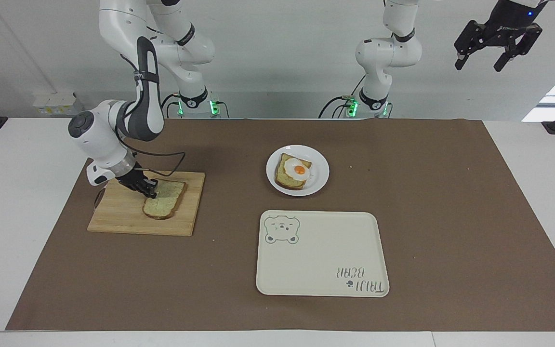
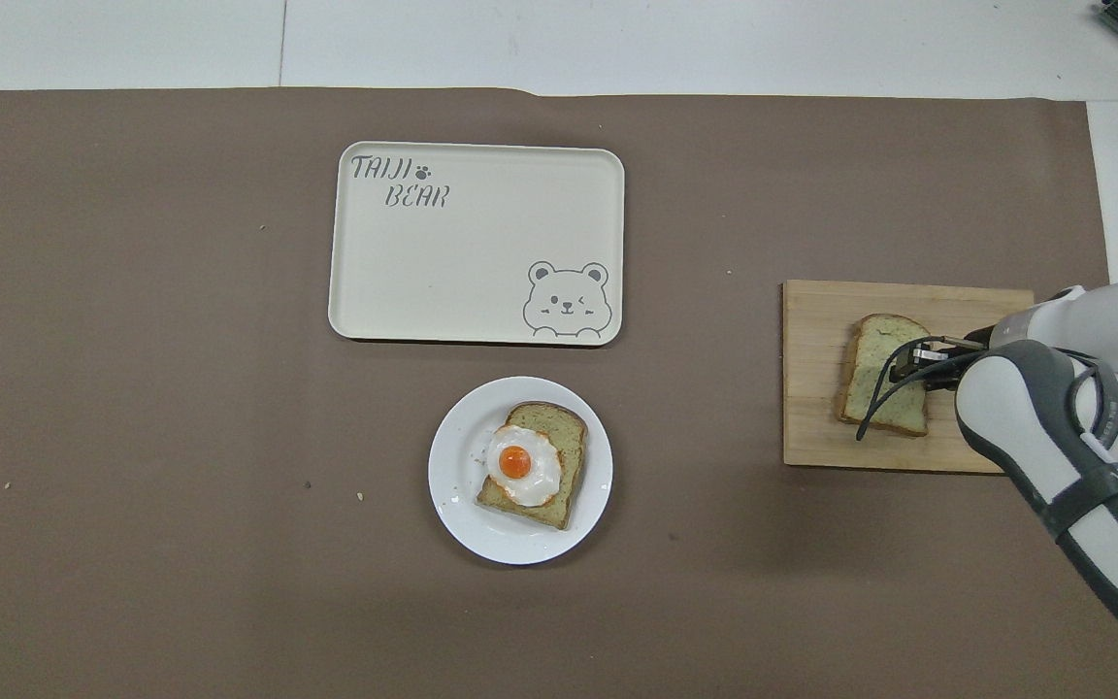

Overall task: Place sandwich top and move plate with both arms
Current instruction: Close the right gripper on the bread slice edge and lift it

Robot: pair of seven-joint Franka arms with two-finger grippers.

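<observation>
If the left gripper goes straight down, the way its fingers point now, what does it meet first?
Probably nothing close. The left gripper hangs high, open, past the left arm's end of the brown mat; below it seems to be bare white table, though depth is unclear.

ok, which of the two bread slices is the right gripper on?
The plain slice on the wooden board, pinched at its edge by the right gripper. The other slice carries a fried egg on the white plate.

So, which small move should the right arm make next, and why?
Probably lift straight up. The right gripper is shut on the edge of the sandwich top, which lies on the wooden board. It must clear the board before travelling to the egg toast on the plate.
</observation>
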